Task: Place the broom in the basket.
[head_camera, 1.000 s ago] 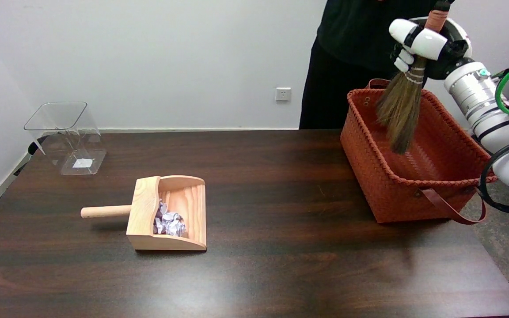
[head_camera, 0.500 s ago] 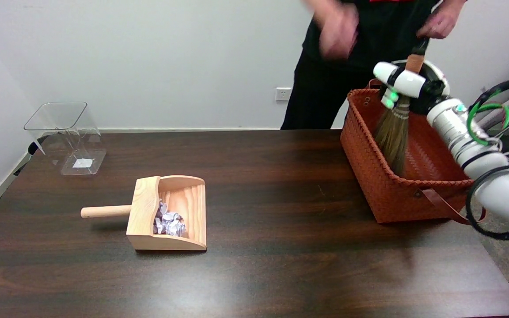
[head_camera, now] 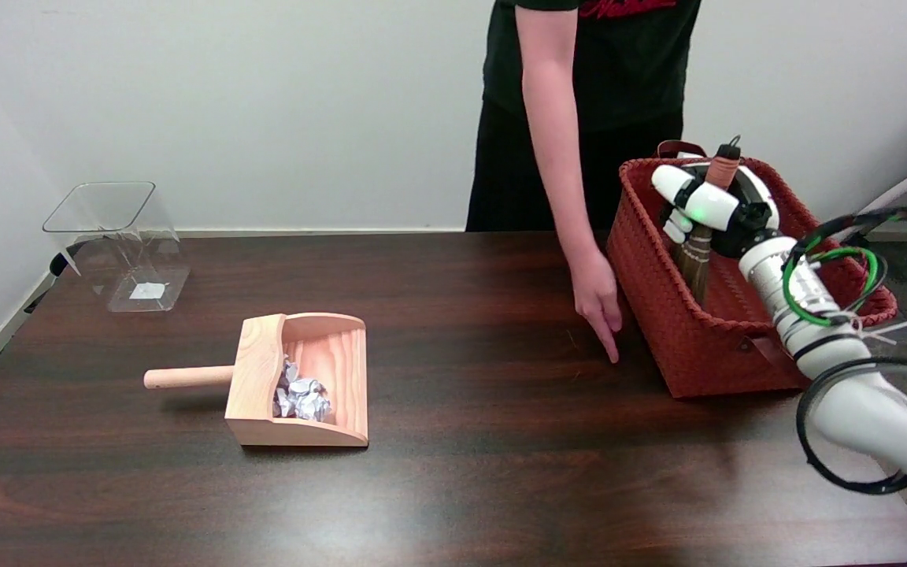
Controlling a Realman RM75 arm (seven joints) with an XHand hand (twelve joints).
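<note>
Your right hand (head_camera: pixel 705 206) sits inside the woven orange basket (head_camera: pixel 662 315), fingers wrapped around the broom (head_camera: pixel 697 256) just below its brown handle top. The broom stands close to upright, leaning slightly away from the basket's left wall; its bristles point down into the basket, and the lower ends are hidden behind the near rim, so you cannot tell whether they touch the basket floor. The handle tip pokes up above the hand, roughly level with the far rim. Your white forearm runs from the lower right across the basket's near right corner, with a green cable looped around it. The basket stands at the right end of the dark wooden table (head_camera: pixel 453 488). A person (head_camera: pixel 587 71) in a black shirt stands behind the table, one hand (head_camera: pixel 599 303) lowered with fingers pointing down at the tabletop just beside the basket's left wall. Well apart, left of centre, a wooden dustpan (head_camera: pixel 300 382) lies with its handle pointing left and crumpled foil scraps (head_camera: pixel 300 398) inside. A clear plastic bin (head_camera: pixel 119 244) stands upright near the far left corner.
</note>
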